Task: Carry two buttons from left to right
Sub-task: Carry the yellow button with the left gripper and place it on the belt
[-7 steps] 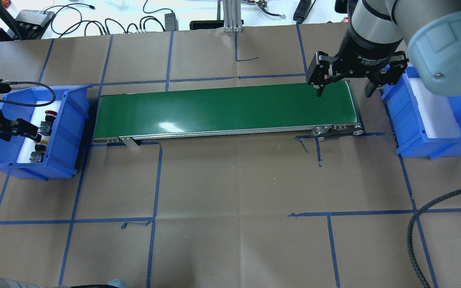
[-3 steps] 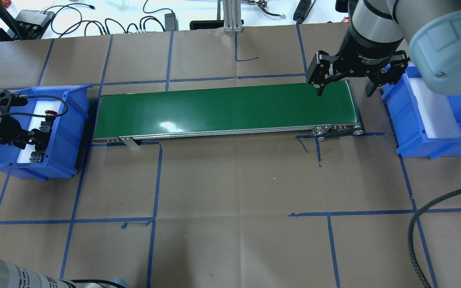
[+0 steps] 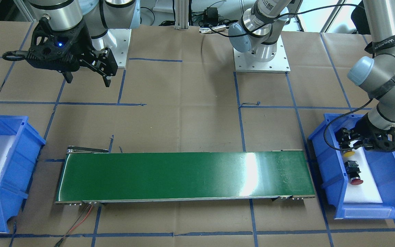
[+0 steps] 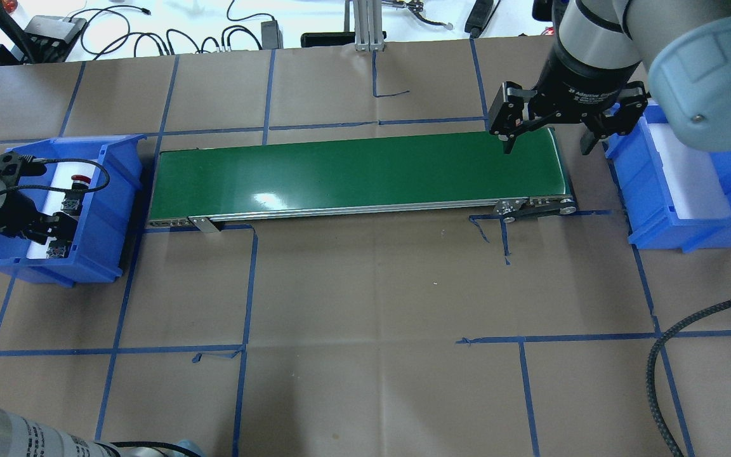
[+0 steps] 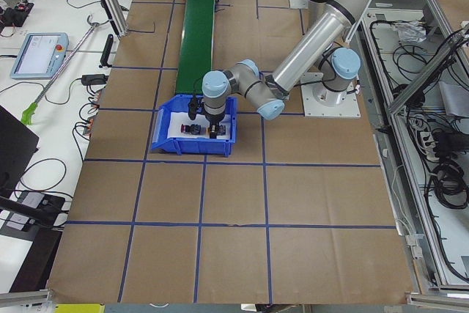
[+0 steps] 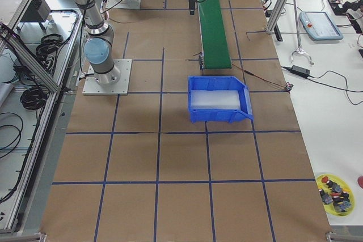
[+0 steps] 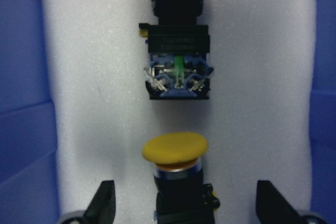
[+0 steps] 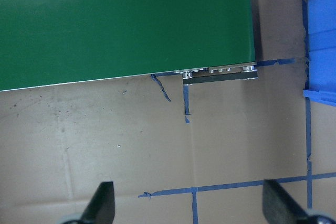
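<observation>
1. Blue left bin (image 3: 324, 171), lined with white foam (image 7: 94, 77), sat at 9 o'clock of the belt in the overhead view and held both buttons.
2. Yellow button (image 7: 175, 148) lay on the foam, cap toward 12 o'clock in the left wrist view. The red button (image 7: 178, 61) lay at its 12 o'clock, just apart, terminals facing the yellow cap.
3. Left gripper (image 7: 186, 205) had its jaws spread wide. It straddled the yellow button's black body, both fingers (image 7: 105, 203) clear of it, and gripped nothing.
4. Right gripper (image 4: 545, 149) had its jaws wide apart and empty, and hung over the table beside the 3 o'clock end of the green conveyor belt (image 4: 353, 171).
5. Right bin (image 4: 651, 190) was blue and foam-lined, at 3 o'clock of the belt.
6. Table surface (image 4: 372, 304) was brown paper with a grid of blue tape.
7. Cables (image 4: 169, 38) lay on a white bench at 12 o'clock.
</observation>
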Motion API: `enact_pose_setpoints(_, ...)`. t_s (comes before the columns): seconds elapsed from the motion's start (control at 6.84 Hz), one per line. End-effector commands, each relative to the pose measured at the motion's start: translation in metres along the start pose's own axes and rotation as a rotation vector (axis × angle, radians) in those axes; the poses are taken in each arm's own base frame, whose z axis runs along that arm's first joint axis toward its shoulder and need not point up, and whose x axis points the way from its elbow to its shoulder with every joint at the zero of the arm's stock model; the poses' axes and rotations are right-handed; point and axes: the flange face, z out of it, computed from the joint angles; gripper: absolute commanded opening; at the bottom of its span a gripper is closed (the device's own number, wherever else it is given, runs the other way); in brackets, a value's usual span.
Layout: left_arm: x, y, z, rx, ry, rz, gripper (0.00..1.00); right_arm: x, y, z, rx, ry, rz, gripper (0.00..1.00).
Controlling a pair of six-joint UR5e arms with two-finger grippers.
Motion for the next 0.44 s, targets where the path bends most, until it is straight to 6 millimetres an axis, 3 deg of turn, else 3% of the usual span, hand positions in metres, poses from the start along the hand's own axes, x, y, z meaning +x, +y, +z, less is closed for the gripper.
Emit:
enact_pose_setpoints(0.0, 0.003, 0.005, 0.004, -0.011, 0.007, -0.013, 0.52, 0.000, 0.000, -0.001, 0.002, 0.001, 0.000, 1.00)
enact_pose_setpoints(0.29, 0.001, 0.001, -0.006, 0.003, -0.002, -0.037, 0.25, 0.000, 0.001, -0.003, 0.005, 0.000, 0.000, 1.00)
